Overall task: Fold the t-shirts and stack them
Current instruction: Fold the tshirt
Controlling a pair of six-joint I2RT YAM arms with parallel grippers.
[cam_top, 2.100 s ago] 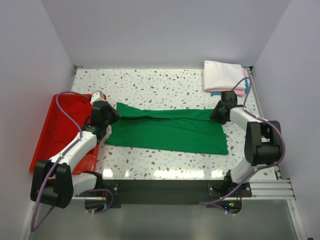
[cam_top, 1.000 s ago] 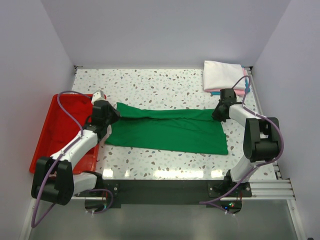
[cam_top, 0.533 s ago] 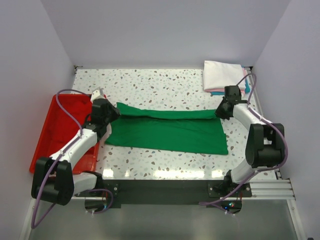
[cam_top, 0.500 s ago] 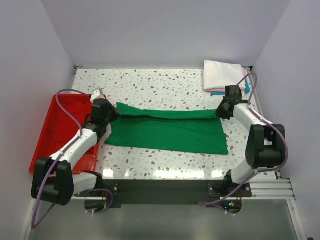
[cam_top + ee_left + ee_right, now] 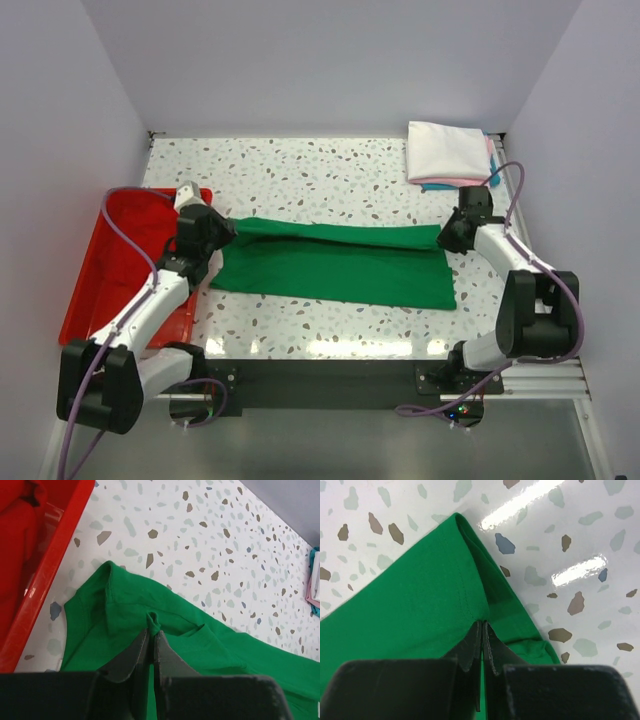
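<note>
No writing, label, brand, number or sign can be read in any of the views. The green t-shirt [image 5: 335,262], the folded t-shirts [image 5: 447,150], the red tray [image 5: 95,285] and the speckled worktop [image 5: 300,180] show only plain colour or pattern.
</note>
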